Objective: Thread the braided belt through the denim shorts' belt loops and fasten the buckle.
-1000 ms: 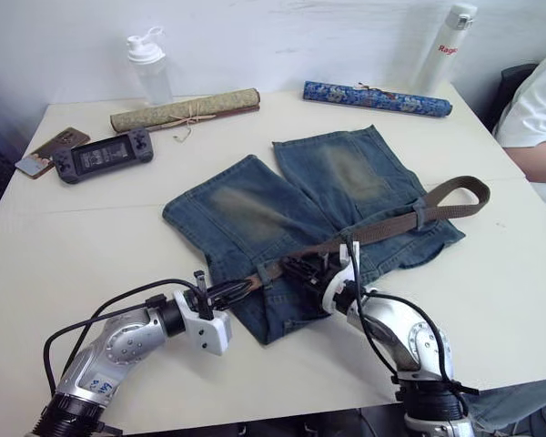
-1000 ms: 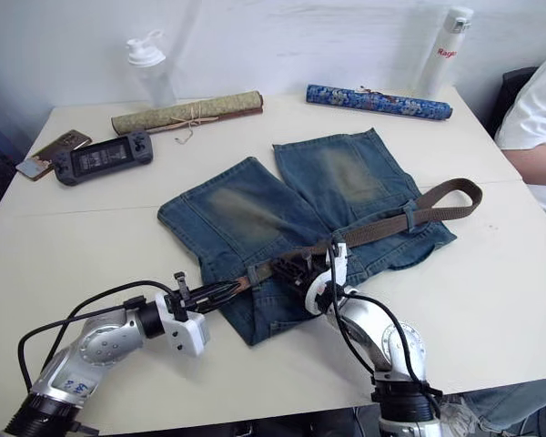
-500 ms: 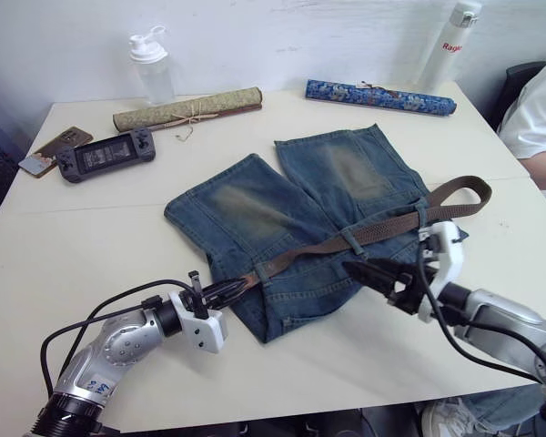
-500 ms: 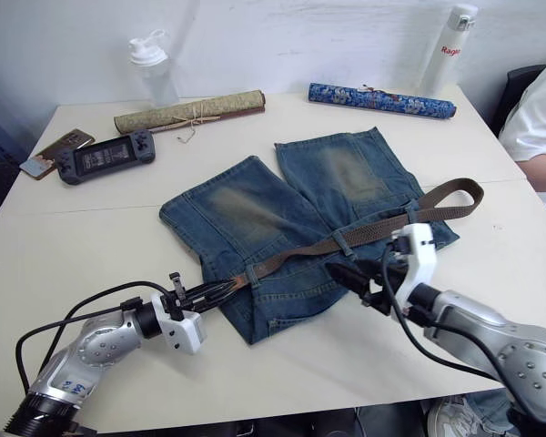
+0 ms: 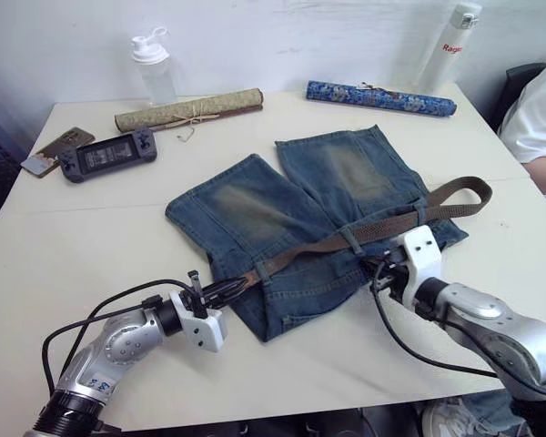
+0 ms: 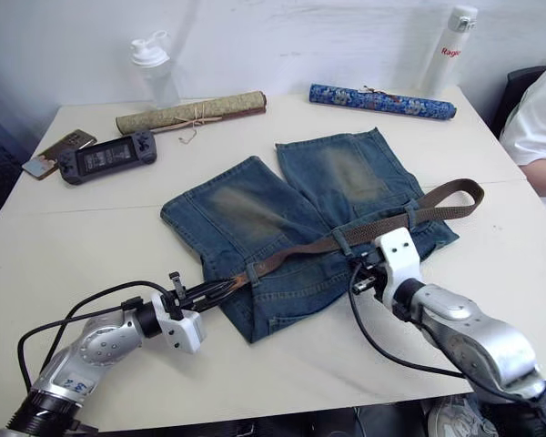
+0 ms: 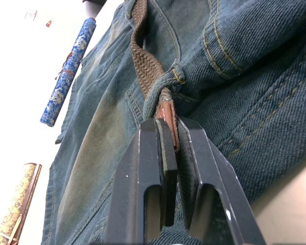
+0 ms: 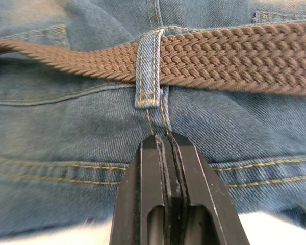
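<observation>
**Right tool at waistband, left clamps belt tip**

Right tool (image 8: 166, 140) has moved right along the shorts' waistband since a second ago; left tool (image 7: 168, 127) unchanged.

White surface (image 5: 91, 237) against a white wall. Far edge: clear bottle (image 5: 152, 66), tan scroll (image 5: 187, 109), blue scroll (image 5: 380, 97), white bottle (image 5: 449, 44). Far-left: phone (image 5: 50, 150), handheld console (image 5: 107, 155). Person's sleeve (image 5: 537, 118) at right edge.

Denim shorts (image 5: 291, 218) lie mid-surface, braided belt (image 5: 382, 228) running along the waistband, far end looped past the right side.

Left tool clamped on the belt's tan tip, just past a belt loop (image 7: 168, 81). Right tool clenched on a pinch of denim just below another belt loop (image 8: 149, 69) with the belt through it; that loop's stitching is clear in the right wrist view.
</observation>
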Available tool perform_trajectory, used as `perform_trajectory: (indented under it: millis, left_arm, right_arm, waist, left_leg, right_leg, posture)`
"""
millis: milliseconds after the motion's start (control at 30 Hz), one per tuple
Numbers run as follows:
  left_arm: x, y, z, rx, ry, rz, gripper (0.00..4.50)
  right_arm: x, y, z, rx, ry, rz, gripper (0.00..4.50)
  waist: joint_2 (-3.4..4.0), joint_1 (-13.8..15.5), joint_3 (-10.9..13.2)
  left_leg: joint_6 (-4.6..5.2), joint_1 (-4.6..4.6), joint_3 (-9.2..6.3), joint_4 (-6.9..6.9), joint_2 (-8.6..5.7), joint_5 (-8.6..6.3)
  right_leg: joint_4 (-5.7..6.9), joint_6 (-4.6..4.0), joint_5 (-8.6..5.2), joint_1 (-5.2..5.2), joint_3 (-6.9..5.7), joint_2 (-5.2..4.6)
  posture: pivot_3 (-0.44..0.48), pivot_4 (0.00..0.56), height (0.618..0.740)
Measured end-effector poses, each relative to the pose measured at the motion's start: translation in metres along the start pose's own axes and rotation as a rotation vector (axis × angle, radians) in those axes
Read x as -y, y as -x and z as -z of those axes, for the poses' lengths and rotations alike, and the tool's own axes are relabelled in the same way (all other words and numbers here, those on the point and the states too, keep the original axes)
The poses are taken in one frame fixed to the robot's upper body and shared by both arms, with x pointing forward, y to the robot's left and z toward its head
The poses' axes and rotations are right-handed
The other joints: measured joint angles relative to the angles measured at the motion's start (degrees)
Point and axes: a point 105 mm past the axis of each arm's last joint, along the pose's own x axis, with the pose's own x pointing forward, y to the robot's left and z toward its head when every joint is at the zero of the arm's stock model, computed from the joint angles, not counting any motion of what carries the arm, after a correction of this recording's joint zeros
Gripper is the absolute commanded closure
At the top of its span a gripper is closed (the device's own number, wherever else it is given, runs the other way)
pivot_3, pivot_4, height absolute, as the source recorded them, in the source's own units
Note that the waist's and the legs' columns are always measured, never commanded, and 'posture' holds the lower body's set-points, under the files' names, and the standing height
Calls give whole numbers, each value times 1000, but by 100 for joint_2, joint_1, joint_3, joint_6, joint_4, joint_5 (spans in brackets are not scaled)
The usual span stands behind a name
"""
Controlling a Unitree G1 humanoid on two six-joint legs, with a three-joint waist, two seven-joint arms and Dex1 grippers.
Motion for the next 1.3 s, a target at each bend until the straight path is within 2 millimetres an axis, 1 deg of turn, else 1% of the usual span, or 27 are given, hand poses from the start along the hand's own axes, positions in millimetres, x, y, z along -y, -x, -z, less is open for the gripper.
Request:
perform_trajectory:
  millis: [33,100,167,233,400,500,533,600,700,833,900,1000,1067,1100,1133,1167,1233,1267,1300]
  left_arm:
    - [0,0,0,0,1,-2,4500]
    - [2,6,2,-9,9,-11,4500]
    - [4,20,6,-12,-17,2,4500]
    - [3,37,15,-38,-23,1,4500]
    - [-3,102,47,-176,-96,23,4500]
    - [-10,145,70,-308,-139,52,4500]
    - [-13,163,80,-379,-147,64,4500]
    - [-19,187,92,-478,-165,67,4500]
    - [-24,220,106,-614,-197,82,4500]
    - [-27,235,114,-682,-223,75,4500]
    - [-28,234,115,-677,-232,68,4500]
    - [-30,232,117,-678,-215,46,3176]
    - [-33,232,119,-685,-201,10,2488]
    - [-36,231,119,-685,-195,-7,1986]
    - [-39,230,119,-685,-193,-18,1799]
    - [-42,229,120,-683,-189,-29,1225]
    - [-48,226,120,-679,-158,-70,1172]
    - [-50,224,122,-682,-109,-118,1172]
    - [-52,223,124,-684,-77,-156,1172]
  right_arm:
    - [0,-1,1,-4,3,2,4474]
    - [-5,-10,6,-36,-40,12,4474]
    - [-8,-13,10,-61,-65,11,4474]
    - [-10,-16,10,-66,-86,10,4474]
    - [-13,-19,10,-75,-96,5,4474]
    - [-14,-21,9,-79,-103,4,4474]
    - [-14,-22,9,-83,-103,2,4474]
    - [-15,-23,9,-84,-104,-1,4474]
    - [-15,-26,8,-86,-105,-5,4474]
    - [-16,-28,7,-84,-104,-10,4474]
    - [-17,-29,6,-84,-102,-12,4474]
    - [-16,-30,6,-80,-109,-7,4500]
    - [-16,-30,6,-83,-110,-7,4500]
    - [-16,-30,6,-85,-111,-7,4500]
    - [-16,-30,6,-84,-114,-7,4500]
    - [-15,-30,6,-83,-116,-6,4500]
    - [-15,-31,6,-82,-118,-7,3842]
    - [-15,-31,6,-84,-117,-7,3632]
    - [-15,-32,6,-86,-120,-11,3216]
  waist:
    - [-2,1,-1]
    - [-42,-33,-26]
    - [-71,-51,-45]
    - [-87,-63,-58]
    - [-98,-91,-77]
    - [-94,-102,-83]
    - [-93,-106,-85]
    - [-92,-113,-85]
    - [-120,-129,-102]
    - [-128,-148,-107]
    - [-125,-149,-107]
    - [-124,-136,-108]
    - [-136,-139,-112]
    - [-137,-137,-113]
    - [-137,-135,-113]
    - [-137,-131,-113]
    - [-137,-133,-113]
    - [-136,-140,-112]
    - [-136,-144,-112]
  left_leg:
    - [1,6,-3,0,0,-1]
    - [22,41,-2,-11,7,-16]
    - [12,63,2,-17,17,-25]
    - [4,69,2,-19,28,-30]
    - [-10,77,4,-23,47,-38]
    - [-14,80,8,-27,51,-40]
    - [-15,81,10,-28,51,-41]
    - [-17,80,15,-31,52,-42]
    - [-18,81,24,-32,54,-46]
    - [-20,83,31,-35,54,-48]
    - [-22,85,31,-36,56,-48]
    - [-30,85,32,-35,58,-52]
    - [-31,84,31,-34,59,-52]
    - [-30,84,32,-34,59,-53]
    - [-30,84,33,-34,59,-53]
    - [-30,84,33,-34,59,-53]
    - [-30,84,34,-34,59,-53]
    - [-29,83,36,-34,59,-52]
    - [-29,83,35,-34,59,-52]
  right_leg:
    - [-2,0,0,8,-2,0]
    - [-2,-2,-1,35,3,1]
    - [0,-14,-8,44,8,3]
    - [3,-26,-14,46,8,10]
    - [14,-47,-25,39,5,22]
    - [18,-52,-28,31,6,25]
    - [19,-53,-29,30,7,25]
    - [19,-53,-29,26,9,25]
    - [17,-53,-29,23,6,24]
    - [17,-53,-29,21,11,23]
    - [21,-53,-29,19,9,23]
    - [21,-54,-29,18,9,23]
    - [19,-54,-29,17,8,23]
    - [15,-54,-29,16,7,21]
    - [15,-54,-29,16,7,21]
    - [15,-54,-29,17,8,20]
    - [16,-54,-29,17,9,20]
    - [16,-55,-29,16,9,20]
    - [16,-55,-29,16,8,20]
  posture:
    - [0,150,717]
    - [0,150,717]
    - [0,150,717]
    - [0,150,717]
    - [0,150,717]
    - [0,150,717]
    - [0,150,717]
    - [0,150,717]
    - [0,150,717]
    - [0,150,717]
    - [0,150,717]
    - [0,150,717]
    - [0,150,717]
    - [0,150,717]
    - [0,150,717]
    - [0,150,717]
    - [0,150,717]
    - [0,150,717]
    - [0,150,717]
